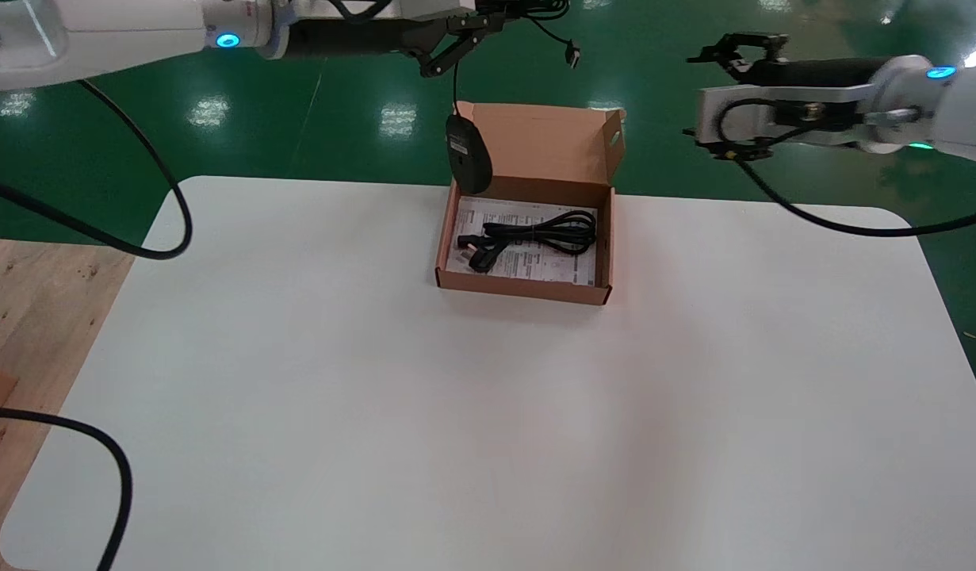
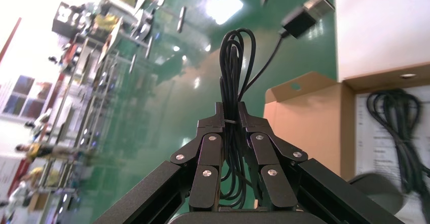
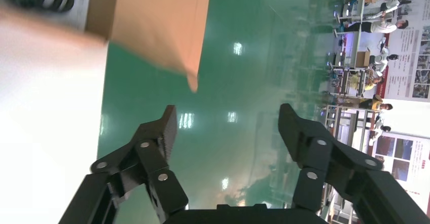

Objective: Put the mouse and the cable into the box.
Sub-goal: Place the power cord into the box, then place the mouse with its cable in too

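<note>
Worktop (image 1: 488,444): bears open box (image 1: 527,290), cable (image 1: 545,231) coiled inside. Mouse (image 1: 468,155): dangling by cord (image 2: 233,77), seemingly over the box's left rim. Left tool (image 2: 230,120): clamped on the bunched cord. Right tool (image 3: 225,117): wide, empty, moving aside. Risk: swinging mouse snags rim, lands outside.

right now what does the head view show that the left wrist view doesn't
Only the head view: the whole white table, the right gripper open and raised off the table's far right, and the mouse dangling whole above the box, by its far left corner. Only the left wrist view: the left gripper shut on the looped mouse cord, seen close. Both: the open box with the black cable coiled inside on a printed sheet.
</note>
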